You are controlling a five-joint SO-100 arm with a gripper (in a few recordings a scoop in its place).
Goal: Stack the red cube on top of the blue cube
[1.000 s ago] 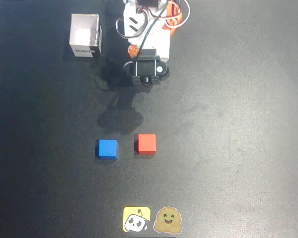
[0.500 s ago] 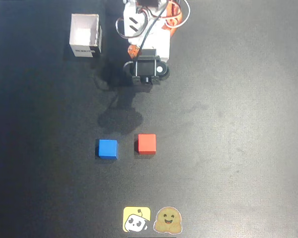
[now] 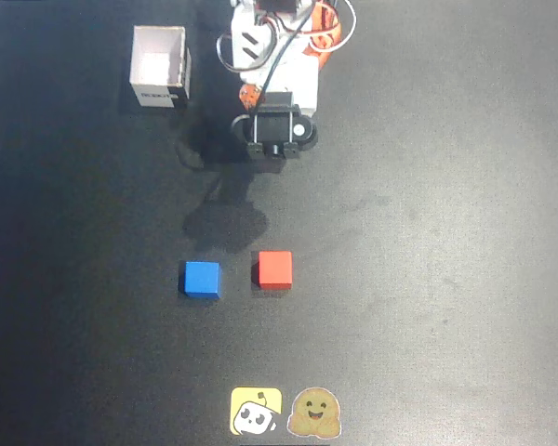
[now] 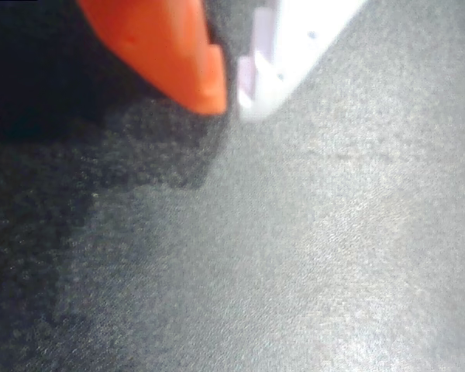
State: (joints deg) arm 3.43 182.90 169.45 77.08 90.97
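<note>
Near the counter's [image 3: 465, 279] bottom edge in the overhead view lie two small printed stickers [image 3: 285, 412], one yellow, one tan — not part of the task.

Toward the middle of the dark matte counter sit the two task items, apart, flat, and side by side: the small matte bright blue cube [image 3: 201, 278] on the left, the small matte red-orange cube [image 3: 275, 268] just right of it. Neither is touched.

Farther on, near the top edge, the orange-and-white arm is folded over its base, with the gripper [image 4: 231, 97] well apart from both cubes. In the wrist view the orange finger [image 4: 170, 54] and white finger [image 4: 294, 46] tips nearly meet, so the jaws stand closed on nothing. A white open cardboard box [image 3: 160, 67] stands near the top-left corner.

Step in hand, judged: reach for the red cube. Recommended procedure — open the jaws wide first, descend squarely over opposite faces, and approach from the right side to avoid nudging the blue cube.
</note>
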